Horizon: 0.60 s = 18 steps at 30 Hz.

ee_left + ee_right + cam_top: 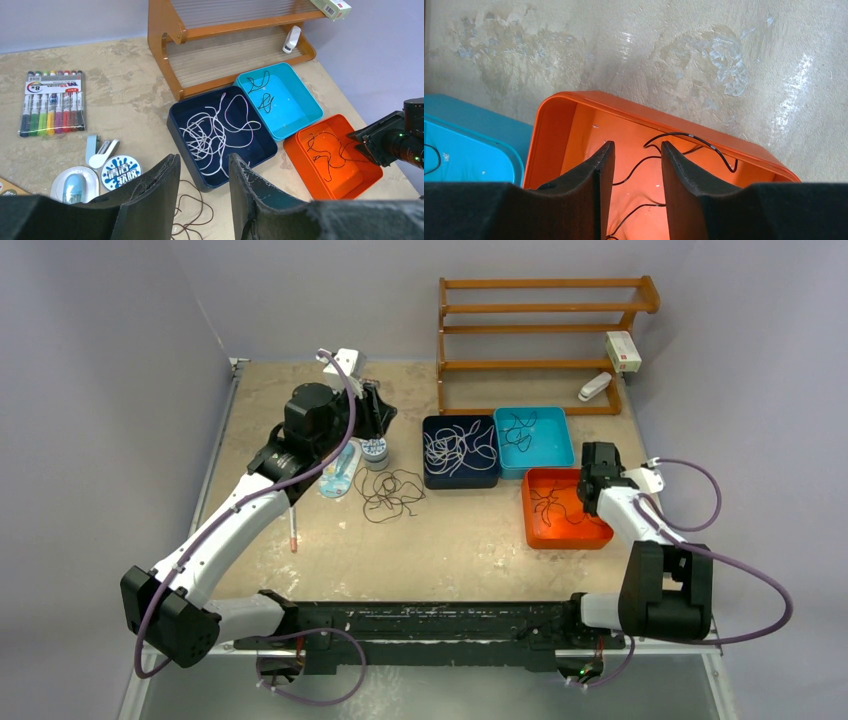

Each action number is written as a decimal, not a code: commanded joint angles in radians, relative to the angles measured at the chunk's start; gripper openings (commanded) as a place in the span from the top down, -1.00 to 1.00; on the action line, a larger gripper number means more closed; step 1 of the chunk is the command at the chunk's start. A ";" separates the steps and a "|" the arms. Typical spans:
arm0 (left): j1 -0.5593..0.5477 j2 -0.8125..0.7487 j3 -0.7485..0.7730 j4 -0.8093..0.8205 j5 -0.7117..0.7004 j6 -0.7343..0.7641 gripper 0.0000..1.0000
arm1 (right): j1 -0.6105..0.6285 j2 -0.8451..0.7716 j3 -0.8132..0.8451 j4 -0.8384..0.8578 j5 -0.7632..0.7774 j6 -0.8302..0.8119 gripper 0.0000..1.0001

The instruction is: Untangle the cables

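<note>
A loose tangle of dark brown cable (389,492) lies on the table left of the bins; part of it shows between my left fingers (192,212). White cables (458,449) fill the navy bin (176,131). Dark cables lie in the teal bin (505,462) and the orange bin (570,537). My left gripper (204,162) is open and empty, raised above the brown tangle. My right gripper (637,146) is open and empty, hovering over the orange bin (555,125) with a black cable (696,141) below the fingers.
A wooden rack (545,308) stands at the back with a small box (623,350) and a white device (595,387). A marker pack (52,102), a round tin (120,172), a stapler-like tool (100,150) and a red pen (292,535) lie at the left.
</note>
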 commanded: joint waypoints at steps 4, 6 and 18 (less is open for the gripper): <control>0.012 -0.013 -0.005 0.042 0.014 -0.009 0.21 | -0.014 0.019 -0.010 0.032 0.002 0.024 0.21; 0.013 -0.013 -0.005 0.041 0.012 -0.009 0.21 | -0.015 0.023 -0.013 0.035 -0.001 0.032 0.25; 0.016 -0.014 -0.006 0.038 0.011 -0.003 0.21 | -0.021 0.017 -0.023 0.039 -0.005 0.063 0.69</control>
